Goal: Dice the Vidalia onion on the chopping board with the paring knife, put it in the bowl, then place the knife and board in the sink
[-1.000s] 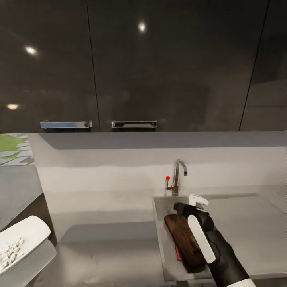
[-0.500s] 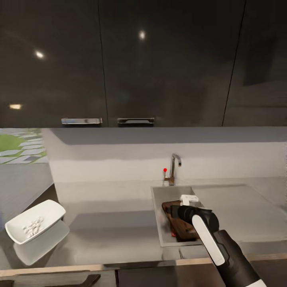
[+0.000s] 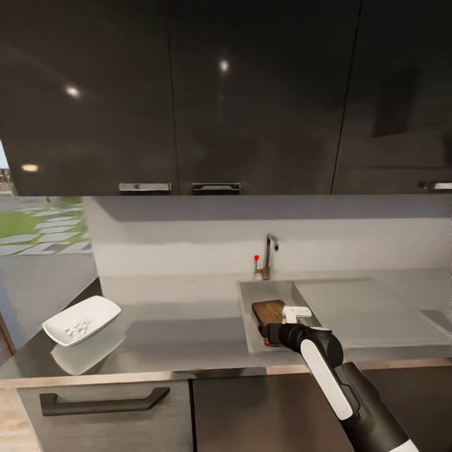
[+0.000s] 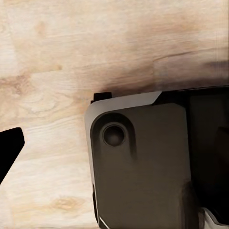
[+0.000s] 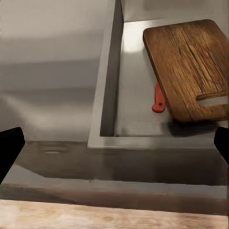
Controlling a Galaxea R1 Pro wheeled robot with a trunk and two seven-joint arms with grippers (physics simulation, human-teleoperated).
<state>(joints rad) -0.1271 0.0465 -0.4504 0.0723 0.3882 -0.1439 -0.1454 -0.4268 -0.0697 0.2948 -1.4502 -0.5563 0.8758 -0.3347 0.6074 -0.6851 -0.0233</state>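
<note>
1. Dark brown chopping board [image 3: 269, 309] lies in the sink [image 3: 251, 326], one end propped up on the basin's far side; 1 board. In the right wrist view the board [image 5: 188, 67] leans over the basin floor w/ its slot hole at the near end.
2. Right gripper [image 3: 295, 312] hangs over the sink's front part, just above the board's near end, holding nothing. In the right wrist view its two dark fingertips [image 5: 10, 148] sit at opposite edges of the picture, so the fingers are spread wide apart; no contact w/ board or knife visible.
3. Paring knife [image 5: 158, 99]: 1, red handle poking out from under the board's edge on the sink floor; blade hidden by the board.
4. Bowl [image 3: 82, 320]: 1, white, on the countertop [image 3: 182, 326] well to the left of the sink, w/ small pale diced bits inside.
5. Tap [image 3: 269, 254] w/ red knob stands behind the sink; 1 tap.
6. Left gripper: the left wrist view shows a dark fingertip [image 4: 9, 148] over pale wood floor [image 4: 52, 62] beside a dark grey robot part; cannot tell if apart or together.
7. Cabinet handle [image 3: 103, 402]: 1 black bar below the counter.
</note>
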